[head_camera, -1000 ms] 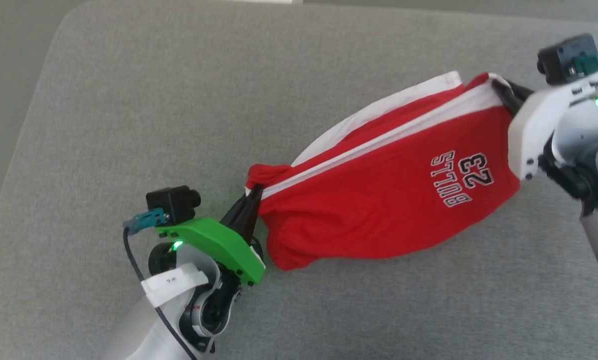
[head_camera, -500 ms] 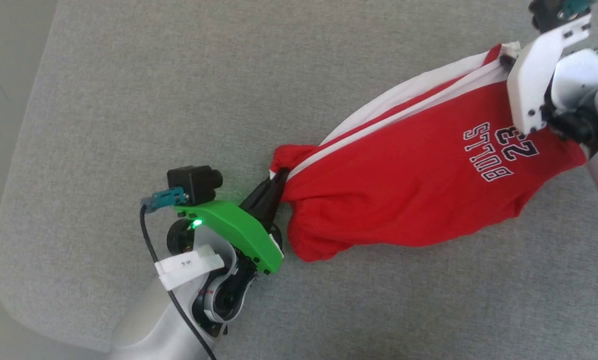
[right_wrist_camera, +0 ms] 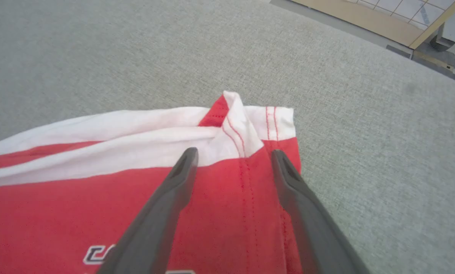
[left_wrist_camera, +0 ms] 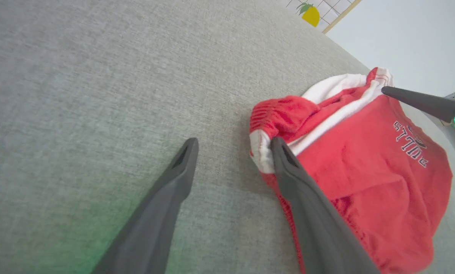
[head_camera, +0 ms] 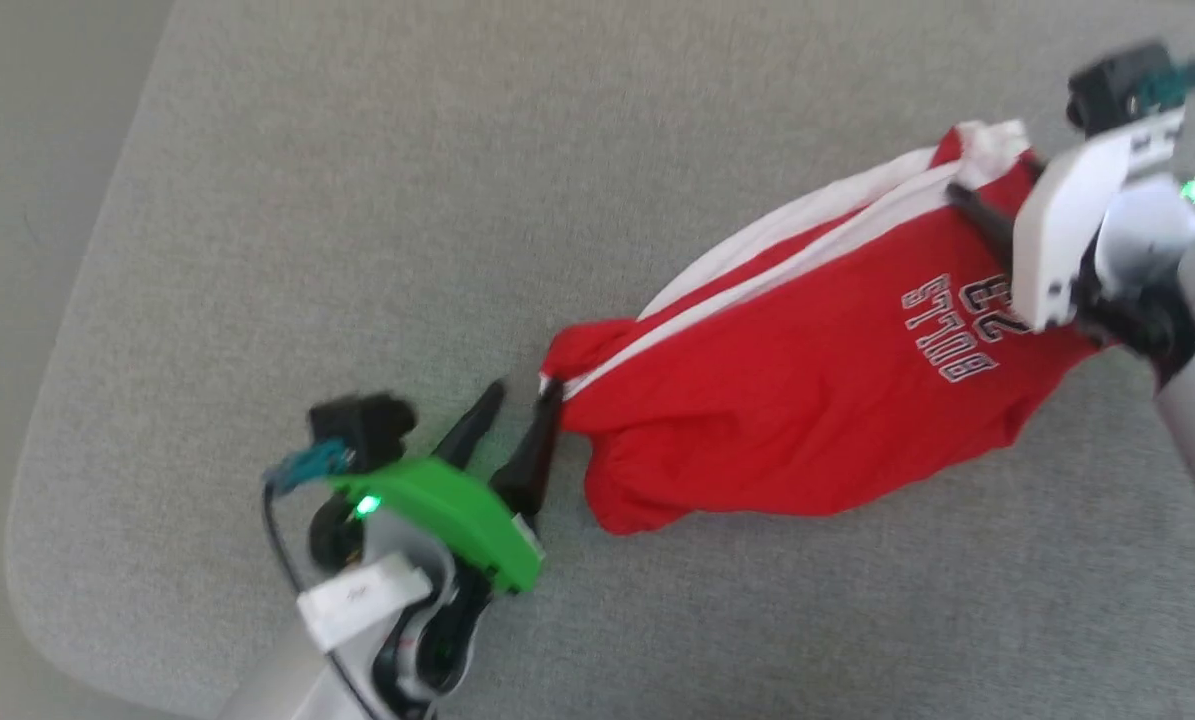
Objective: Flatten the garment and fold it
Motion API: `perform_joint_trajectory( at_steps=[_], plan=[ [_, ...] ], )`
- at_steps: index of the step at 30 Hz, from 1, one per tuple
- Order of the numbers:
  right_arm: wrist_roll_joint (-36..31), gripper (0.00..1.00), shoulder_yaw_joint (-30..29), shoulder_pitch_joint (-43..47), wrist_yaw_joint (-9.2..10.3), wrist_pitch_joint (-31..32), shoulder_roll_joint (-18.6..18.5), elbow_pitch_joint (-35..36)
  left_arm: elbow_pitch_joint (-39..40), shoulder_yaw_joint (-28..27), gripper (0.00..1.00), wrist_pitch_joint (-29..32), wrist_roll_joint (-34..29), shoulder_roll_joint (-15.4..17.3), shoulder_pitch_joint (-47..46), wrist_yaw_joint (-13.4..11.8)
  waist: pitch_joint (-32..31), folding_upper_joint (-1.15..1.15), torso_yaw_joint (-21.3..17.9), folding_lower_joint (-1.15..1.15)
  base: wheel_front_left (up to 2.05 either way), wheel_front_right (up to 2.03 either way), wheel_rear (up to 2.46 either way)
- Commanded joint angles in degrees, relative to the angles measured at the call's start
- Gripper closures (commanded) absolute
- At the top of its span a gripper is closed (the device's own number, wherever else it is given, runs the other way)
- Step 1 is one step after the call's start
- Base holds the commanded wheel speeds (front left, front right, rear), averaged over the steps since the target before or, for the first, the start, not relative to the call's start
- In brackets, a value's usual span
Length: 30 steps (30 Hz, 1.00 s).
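Note:
The garment (head_camera: 807,370), red shorts with white side stripes and a white "BULLS 23" print, lies bunched in a slanted strip on the grey padded surface (head_camera: 357,200). My left gripper (head_camera: 523,395) stands open at its gathered waistband end. In the left wrist view, the left gripper (left_wrist_camera: 233,141) has one finger against the waistband corner of the garment (left_wrist_camera: 364,171) and bare surface between the fingers. My right gripper (head_camera: 992,178) is open over the far white-striped corner. From the right wrist, the right gripper (right_wrist_camera: 235,153) hovers above the garment (right_wrist_camera: 59,213) without pinching it.
The grey surface's rounded edge (head_camera: 47,420) runs down the left side, with floor beyond it. A tiled floor and a wooden strip (right_wrist_camera: 402,23) lie past the far edge. Open grey surface surrounds the garment on all sides.
Both grippers have opened and let go of the garment's ends, which have dropped onto the surface. The head camera has also shifted.

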<state>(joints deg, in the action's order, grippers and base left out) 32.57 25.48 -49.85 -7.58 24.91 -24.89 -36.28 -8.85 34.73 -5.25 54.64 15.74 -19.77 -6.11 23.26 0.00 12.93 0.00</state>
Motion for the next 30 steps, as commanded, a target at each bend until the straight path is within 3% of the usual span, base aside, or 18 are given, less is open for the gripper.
perform_joint_trajectory(
  at_steps=[1,9,15,17,22,30],
  plan=[
    [0.7,0.00,-0.4,1.7,0.09,-1.5,0.1,0.8,0.1,-0.5,0.00,-0.7,-0.5,0.7,1.5,-0.5,-4.3,0.00,-1.5,0.00,0.00,0.00,0.00],
    [1.1,0.00,-3.7,10.7,0.09,-8.1,-0.6,5.8,2.8,-2.1,0.00,-5.3,-2.0,3.1,6.5,-2.4,-10.4,0.00,-3.0,0.00,0.00,0.00,0.00],
    [-0.6,0.00,-9.0,15.9,0.09,-14.1,0.6,8.6,2.3,-6.0,0.00,-9.6,-10.4,2.8,6.1,-2.5,-12.3,0.00,-3.2,0.00,0.00,0.00,0.00],
    [-1.1,0.00,-11.0,17.0,0.09,-15.4,1.4,9.0,3.2,-9.5,0.00,-9.7,-15.7,1.4,5.7,-1.5,-12.3,0.00,-3.2,0.00,0.00,0.00,0.00],
    [-2.8,0.00,-15.5,17.8,0.09,-16.1,4.2,8.8,4.9,-17.1,0.00,-9.7,-28.2,-3.3,7.0,3.9,-11.4,0.00,-3.3,0.00,0.00,0.00,0.00],
    [-5.9,0.00,-21.2,13.9,0.09,-13.0,8.8,3.1,5.2,-27.8,0.00,-9.7,-37.7,-10.1,8.6,10.7,-8.5,0.00,-3.4,0.00,0.00,0.00,0.00]
  ],
)
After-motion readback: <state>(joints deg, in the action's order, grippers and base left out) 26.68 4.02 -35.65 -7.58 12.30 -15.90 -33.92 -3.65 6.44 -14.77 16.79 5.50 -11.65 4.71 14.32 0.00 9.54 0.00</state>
